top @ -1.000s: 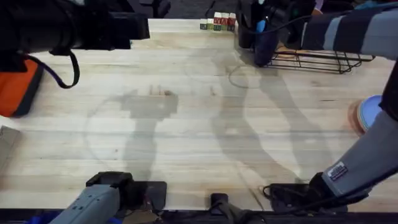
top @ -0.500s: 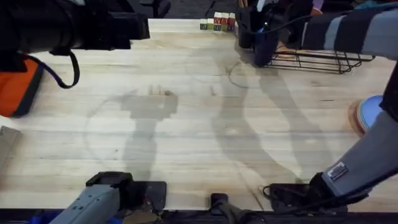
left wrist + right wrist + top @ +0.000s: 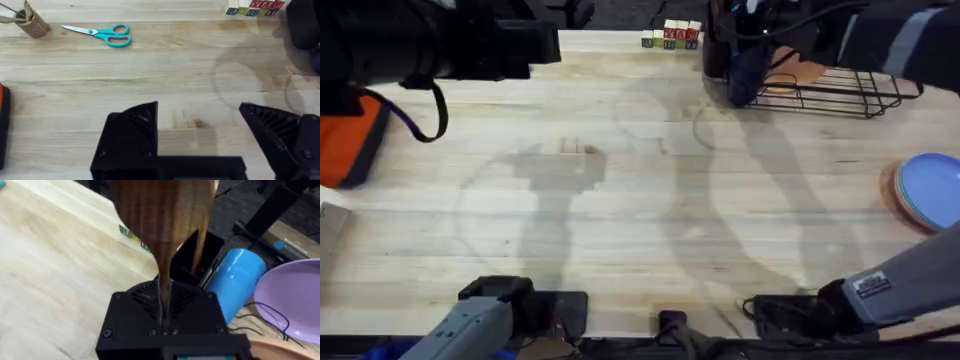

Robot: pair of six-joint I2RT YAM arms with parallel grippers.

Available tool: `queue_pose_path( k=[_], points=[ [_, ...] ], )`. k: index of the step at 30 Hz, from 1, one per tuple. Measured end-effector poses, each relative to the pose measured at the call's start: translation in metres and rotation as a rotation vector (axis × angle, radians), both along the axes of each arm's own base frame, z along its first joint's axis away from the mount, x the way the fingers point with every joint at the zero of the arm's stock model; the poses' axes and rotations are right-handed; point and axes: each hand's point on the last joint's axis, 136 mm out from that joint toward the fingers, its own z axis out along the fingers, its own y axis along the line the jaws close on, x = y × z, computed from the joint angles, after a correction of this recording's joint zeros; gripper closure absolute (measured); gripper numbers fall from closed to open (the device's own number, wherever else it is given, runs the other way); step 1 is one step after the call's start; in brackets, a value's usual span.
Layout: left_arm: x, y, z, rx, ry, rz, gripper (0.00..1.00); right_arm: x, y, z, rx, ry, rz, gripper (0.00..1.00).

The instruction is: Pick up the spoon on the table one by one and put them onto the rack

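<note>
Evidently the placing step is in hand: the right gripper (image 3: pixel 164 311) is clamped on the slim handle of a brown wooden spoon (image 3: pixel 162 220), its oval bowl standing up ahead of the fingers, over the black wire dish rack (image 3: pixel 840 92) at the far right corner of the pale wooden table (image 3: pixel 620 200). A blue cylinder (image 3: pixel 235 282) and a lilac plate (image 3: pixel 292 300) sit below it. The left gripper (image 3: pixel 200 135) hangs spread wide and empty over bare planks, teal-handled scissors (image 3: pixel 102 34) nearer the far edge. Next, I judge, the spoon needs lowering into the rack before release.
</note>
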Motion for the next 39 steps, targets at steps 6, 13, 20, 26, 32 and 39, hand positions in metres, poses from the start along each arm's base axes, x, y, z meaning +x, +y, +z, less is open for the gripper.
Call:
queue_pose_path(
  k=[6, 13, 20, 26, 32, 39],
  points=[
    [0.0, 0.0, 0.0, 0.0, 0.0, 0.0, 0.007, -0.01, -0.002, -0.014, -0.025, 0.07, 0.004, 0.966],
    [0.0, 0.0, 0.0, 0.0, 0.0, 0.0, 0.007, -0.012, -0.003, -0.016, -0.03, 0.079, 0.004, 0.872],
    [0.0, 0.0, 0.0, 0.0, 0.0, 0.0, 0.007, -0.012, -0.003, -0.015, -0.03, 0.078, 0.003, 0.674],
    [0.0, 0.0, 0.0, 0.0, 0.0, 0.0, 0.007, -0.023, -0.005, 0.019, -0.023, 0.032, 0.003, 0.641],
    [0.0, 0.0, 0.0, 0.0, 0.0, 0.0, 0.007, -0.055, -0.007, 0.055, -0.023, 0.036, 0.01, 0.572],
    [-0.001, 0.0, -0.001, 0.0, 0.004, 0.0, 0.007, -0.111, -0.006, 0.066, -0.043, 0.148, 0.034, 0.257]
  ],
)
